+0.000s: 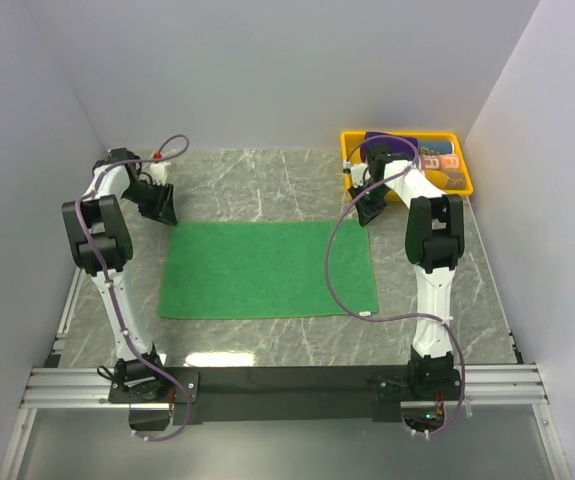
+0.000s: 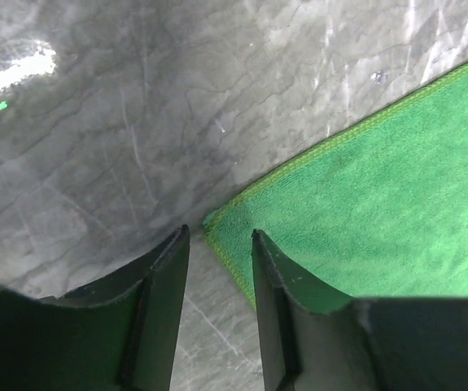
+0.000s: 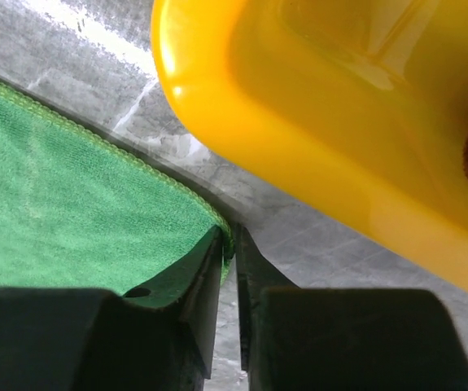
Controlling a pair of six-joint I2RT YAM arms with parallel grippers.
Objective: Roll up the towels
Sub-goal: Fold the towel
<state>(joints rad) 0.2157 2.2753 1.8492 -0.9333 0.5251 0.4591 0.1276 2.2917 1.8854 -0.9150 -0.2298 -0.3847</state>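
Left fingers (image 2: 164, 277) apart, straddling far-left corner of green towel (image 1: 267, 268), flat on worktop (image 1: 267, 180). Right fingers (image 3: 205, 277) nearly together, clamped on far-right corner.

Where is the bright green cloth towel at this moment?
Top view: the bright green cloth towel lies flat mid-table between the arms, far right corner near the yellow plastic tray.

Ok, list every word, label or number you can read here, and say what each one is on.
No text is legible in any view.
Print on the orange item in the yellow tray: too small and blurred to read.
The white tag on the green towel: too small, no lettering can be made out.
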